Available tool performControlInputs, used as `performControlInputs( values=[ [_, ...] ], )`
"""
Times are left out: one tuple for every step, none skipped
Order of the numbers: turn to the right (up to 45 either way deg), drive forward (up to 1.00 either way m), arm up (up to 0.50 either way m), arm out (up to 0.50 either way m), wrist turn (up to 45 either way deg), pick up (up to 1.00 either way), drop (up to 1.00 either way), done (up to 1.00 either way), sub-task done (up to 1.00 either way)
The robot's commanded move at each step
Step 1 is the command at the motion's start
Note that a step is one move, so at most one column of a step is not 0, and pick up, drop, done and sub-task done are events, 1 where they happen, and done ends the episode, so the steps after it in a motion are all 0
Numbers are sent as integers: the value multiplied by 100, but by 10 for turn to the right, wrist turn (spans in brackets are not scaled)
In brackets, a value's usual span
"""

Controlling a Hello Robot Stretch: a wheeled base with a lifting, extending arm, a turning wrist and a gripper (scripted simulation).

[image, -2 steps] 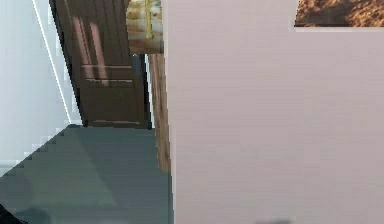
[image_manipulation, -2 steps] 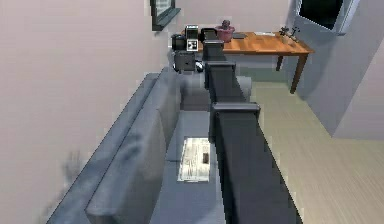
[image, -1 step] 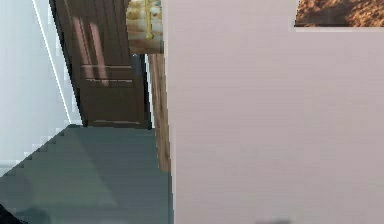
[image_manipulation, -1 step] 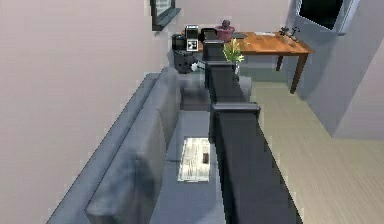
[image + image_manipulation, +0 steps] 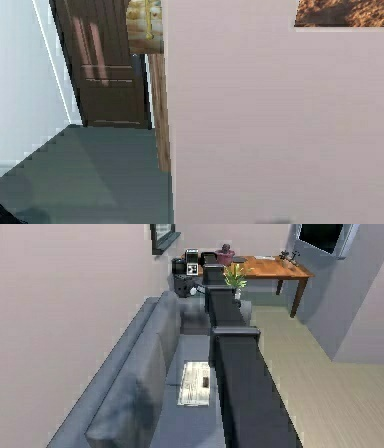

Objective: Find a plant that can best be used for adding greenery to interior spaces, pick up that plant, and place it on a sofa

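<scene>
In the forward view a pale wall (image 5: 260,120) stands close ahead, with a dark door (image 5: 100,60) to its left across grey floor. In the arm side view the grey sofa (image 5: 140,364) runs up the left half, a flat white paper (image 5: 195,384) lying on its seat. The arm (image 5: 240,374) reaches out along the seat's right edge toward a wooden table (image 5: 275,268) at the far wall.

The plant (image 5: 235,274) – a small pot with yellow-green leaves – shows just right of the arm's far end, near the table's left end. I cannot tell what it rests on. The gripper (image 5: 185,286) is a dark shape left of the arm's tip, against the sofa's far end. So the plant sits across the arm from it, near but apart in the picture. How the fingers stand cannot be told, nor whether they have hold of anything.

I judge the plant light, with a stiff pot and soft leaves that give no purchase – the pot's body is the place to take hold. Kept upright it should carry without spilling, but on soft cushions it may tip.
</scene>
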Motion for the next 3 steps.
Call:
performControlInputs(
  values=[
    [0,0,-36,0,0,0,0,0,0],
    [0,0,-32,0,0,0,0,0,0],
    [0,0,0,0,0,0,100,0,0]
  ],
)
